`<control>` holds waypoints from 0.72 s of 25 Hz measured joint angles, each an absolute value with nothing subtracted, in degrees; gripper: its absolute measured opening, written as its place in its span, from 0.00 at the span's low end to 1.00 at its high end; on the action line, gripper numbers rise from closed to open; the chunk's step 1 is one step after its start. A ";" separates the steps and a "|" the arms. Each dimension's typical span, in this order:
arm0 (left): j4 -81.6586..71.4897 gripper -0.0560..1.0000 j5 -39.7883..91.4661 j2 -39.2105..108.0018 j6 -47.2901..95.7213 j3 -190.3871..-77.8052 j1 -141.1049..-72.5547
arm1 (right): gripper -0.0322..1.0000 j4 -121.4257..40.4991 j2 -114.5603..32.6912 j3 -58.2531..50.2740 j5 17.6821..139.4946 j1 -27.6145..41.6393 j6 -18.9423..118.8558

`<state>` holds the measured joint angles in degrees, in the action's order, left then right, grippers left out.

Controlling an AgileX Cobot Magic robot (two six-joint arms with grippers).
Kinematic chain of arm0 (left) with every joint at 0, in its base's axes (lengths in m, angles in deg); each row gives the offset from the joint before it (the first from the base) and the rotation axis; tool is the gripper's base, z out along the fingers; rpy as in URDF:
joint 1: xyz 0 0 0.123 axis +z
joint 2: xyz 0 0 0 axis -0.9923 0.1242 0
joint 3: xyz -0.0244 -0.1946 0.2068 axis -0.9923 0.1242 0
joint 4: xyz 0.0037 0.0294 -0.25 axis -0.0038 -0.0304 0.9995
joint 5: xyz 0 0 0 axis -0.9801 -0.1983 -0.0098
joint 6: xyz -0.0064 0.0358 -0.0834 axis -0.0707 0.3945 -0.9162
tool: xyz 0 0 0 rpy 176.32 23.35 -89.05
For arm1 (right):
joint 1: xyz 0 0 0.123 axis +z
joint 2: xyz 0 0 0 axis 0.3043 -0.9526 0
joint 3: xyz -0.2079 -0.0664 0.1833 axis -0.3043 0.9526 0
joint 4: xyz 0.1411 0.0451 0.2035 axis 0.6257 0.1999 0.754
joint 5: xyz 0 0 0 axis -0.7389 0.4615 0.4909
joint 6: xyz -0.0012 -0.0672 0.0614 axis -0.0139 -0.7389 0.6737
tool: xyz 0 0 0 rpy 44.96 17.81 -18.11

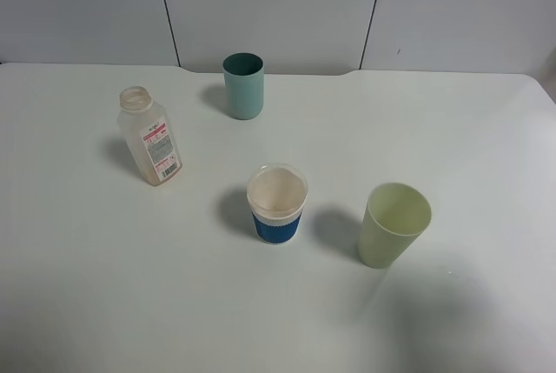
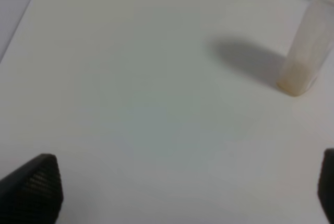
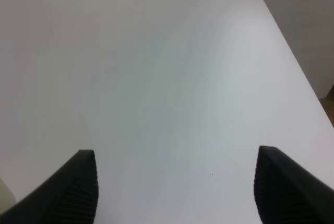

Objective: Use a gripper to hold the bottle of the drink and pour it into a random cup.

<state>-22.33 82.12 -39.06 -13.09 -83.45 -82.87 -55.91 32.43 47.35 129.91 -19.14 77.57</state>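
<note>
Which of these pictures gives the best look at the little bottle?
The exterior high view: the whole bottle shows, open neck and label included. The left wrist view catches only its blurred lower part at the edge; the right wrist view shows none of it.

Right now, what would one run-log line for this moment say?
stage: pre-grasp | left end effector: open, empty | bottle: upright, uncapped, untouched | teal cup: upright, behind

1. My overhead camera sits high in front, looking down and across the white surface (image 1: 104, 303) toward the grey back wall (image 1: 269, 8), taking in the whole layout.
2. My left wrist camera looks low and close along the surface past my left tool (image 2: 182, 192); it shares the bottle (image 2: 308, 46) with the overhead view (image 1: 149, 136).
3. My right wrist camera looks past my right tool (image 3: 175, 190) toward the surface's far edge.
</note>
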 joint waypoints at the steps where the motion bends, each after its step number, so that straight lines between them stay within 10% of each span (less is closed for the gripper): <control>1: -22.33 0.99 82.12 -39.06 -13.09 -83.45 -82.87 | 0.65 -55.91 32.43 47.35 129.91 -19.14 77.57; 18: -22.29 0.99 82.12 -39.06 -13.09 -83.45 -82.87 | 0.65 -55.91 32.43 47.35 129.91 -19.14 77.57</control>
<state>-22.29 82.12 -39.06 -13.09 -83.45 -82.87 -55.91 32.43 47.35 129.91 -19.14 77.57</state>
